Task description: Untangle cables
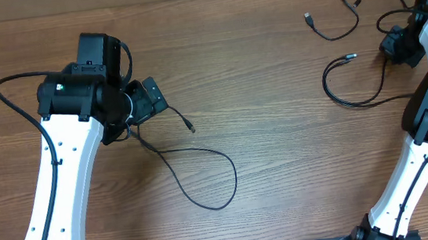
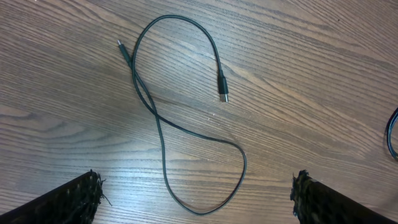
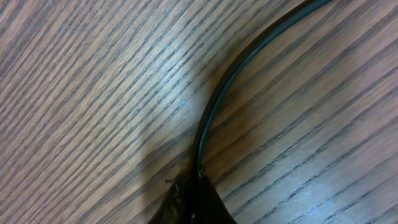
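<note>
Three thin black cables lie apart on the wooden table. One cable [image 1: 202,156] loops at centre left; in the left wrist view this cable [image 2: 158,124] crosses itself twice, with a silver-tipped plug [image 2: 223,94] at one end. My left gripper [image 1: 148,101] hovers above it, open [image 2: 196,193], its fingers straddling the loop's near bend without touching it. At the far right lie an arcing cable [image 1: 328,89] and a curled cable [image 1: 347,28]. My right gripper [image 1: 394,43] is low there, shut [image 3: 196,186] on a black cable [image 3: 214,106].
The left arm's thick black wire [image 1: 6,89] arches beside its white link. The right arm's white link [image 1: 408,168] rises along the right edge. The table's far edge [image 1: 187,0] runs along the top.
</note>
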Available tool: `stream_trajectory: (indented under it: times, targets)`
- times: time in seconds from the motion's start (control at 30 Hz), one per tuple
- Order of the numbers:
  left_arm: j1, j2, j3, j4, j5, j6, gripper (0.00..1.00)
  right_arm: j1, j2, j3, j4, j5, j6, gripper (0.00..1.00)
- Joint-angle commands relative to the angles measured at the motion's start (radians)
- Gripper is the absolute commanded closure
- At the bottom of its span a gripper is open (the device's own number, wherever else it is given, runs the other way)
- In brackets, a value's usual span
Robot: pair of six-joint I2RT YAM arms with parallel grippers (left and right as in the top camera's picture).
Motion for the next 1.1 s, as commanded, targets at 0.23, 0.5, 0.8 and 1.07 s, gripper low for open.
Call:
stream_trajectory:
  times: [0.23,0.5,0.8,1.07]
  targets:
    - [-0.007,0.003,0.007,0.001,-0.006,-0.013,0.0,-0.019,-0.036,0.325,-0.213,-0.008,-0.001,0.6]
    - [-0.007,0.003,0.007,0.001,-0.006,-0.013,0.0,-0.084,-0.044,0.584,-0.432,0.019,-0.001,0.26]
    - [-0.007,0.003,0.007,0.001,-0.006,-0.013,0.0,-0.23,-0.044,0.465,-0.547,0.078,0.012,0.1]
    - [-0.007,0.003,0.007,0.001,-0.006,-0.013,0.0,-0.288,-0.044,0.232,-0.478,0.073,0.053,0.08]
